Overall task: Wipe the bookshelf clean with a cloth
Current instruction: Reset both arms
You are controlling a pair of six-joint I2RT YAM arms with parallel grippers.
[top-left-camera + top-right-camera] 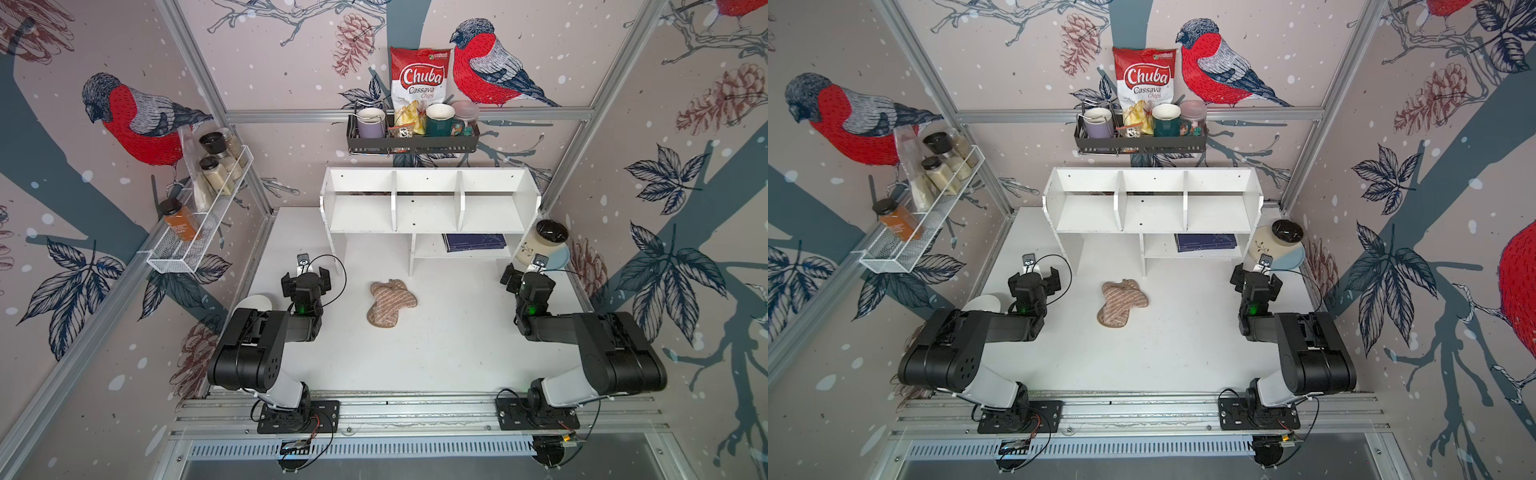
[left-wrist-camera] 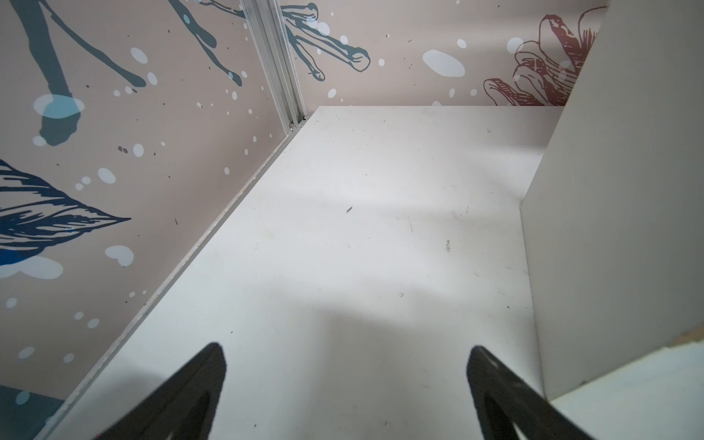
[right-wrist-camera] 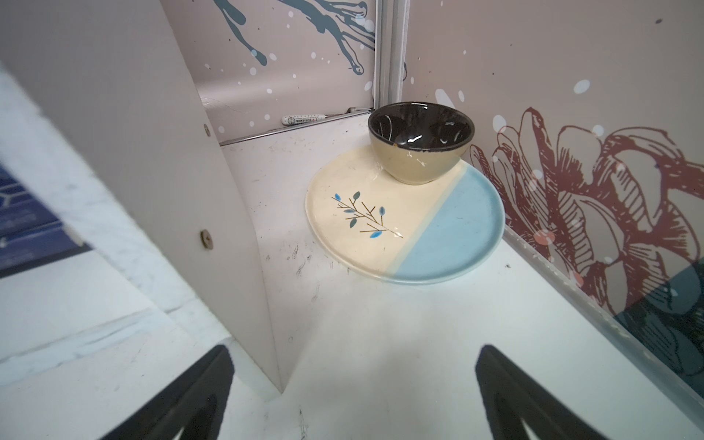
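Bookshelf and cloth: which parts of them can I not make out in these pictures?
- Bookshelf: its back and underside, hidden by its own boards in both top views; any dirt is too small to judge.
- Book on the lower shelf: partly covered by the board above in both top views; blurred and cut off by the edge in the right wrist view.
- Cloth: its underside; neither wrist view shows it.
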